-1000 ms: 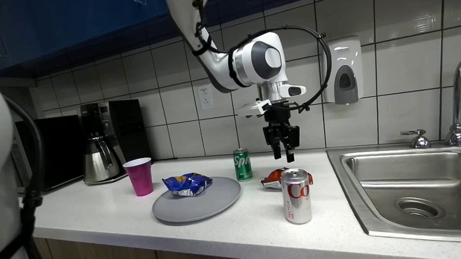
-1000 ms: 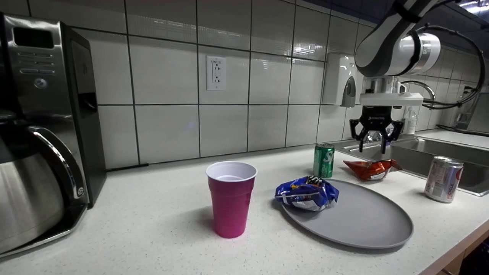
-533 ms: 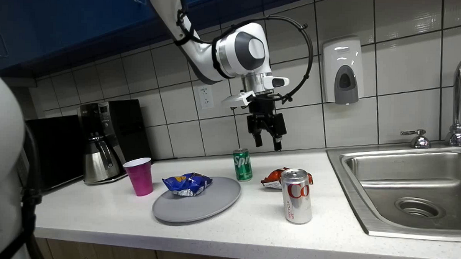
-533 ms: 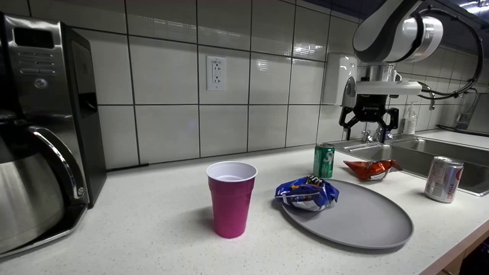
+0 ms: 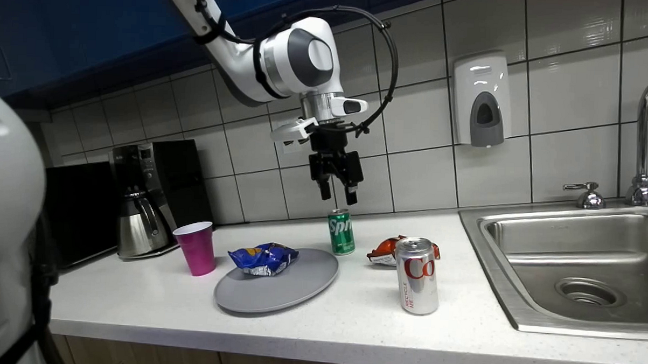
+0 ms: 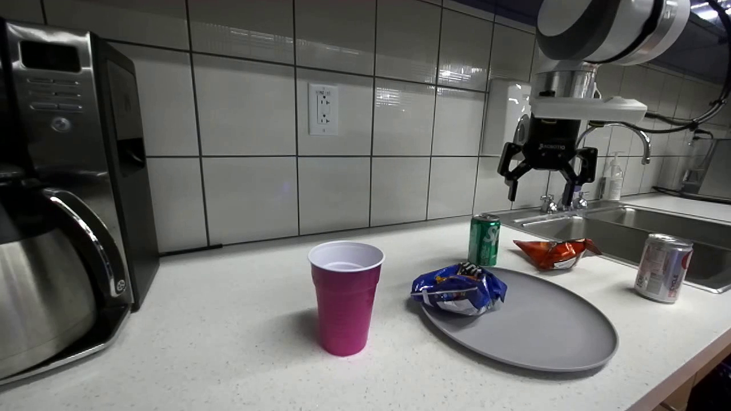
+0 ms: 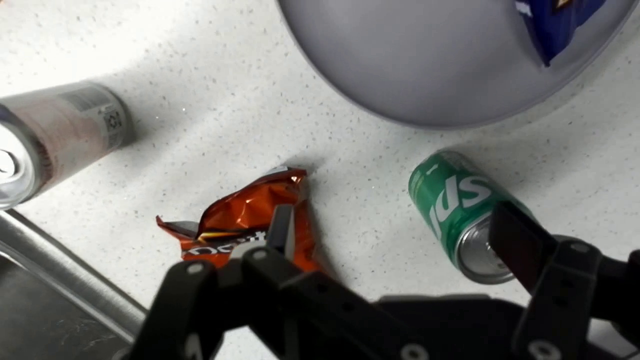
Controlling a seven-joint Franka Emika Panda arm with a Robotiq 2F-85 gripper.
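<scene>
Green cylindrical metal can (image 7: 457, 205) stood upright on the white counter (image 7: 360, 200), lower than the black gripper (image 6: 539, 200), which hung wide apart, empty. It seemed slick and dentable, best held around mid-body. Farther along lay an orange foil bag (image 6: 557, 254).

An overhead light (image 6: 711, 10) glows far right in an exterior view as reflections streak wall tiles (image 6: 406, 117) and faint shadow pools left of a pink cup (image 6: 345, 308); cabinets (image 5: 92, 34) sit dim, while glare whitens the counter (image 7: 90, 45) at left in the slightly soft wrist view.
</scene>
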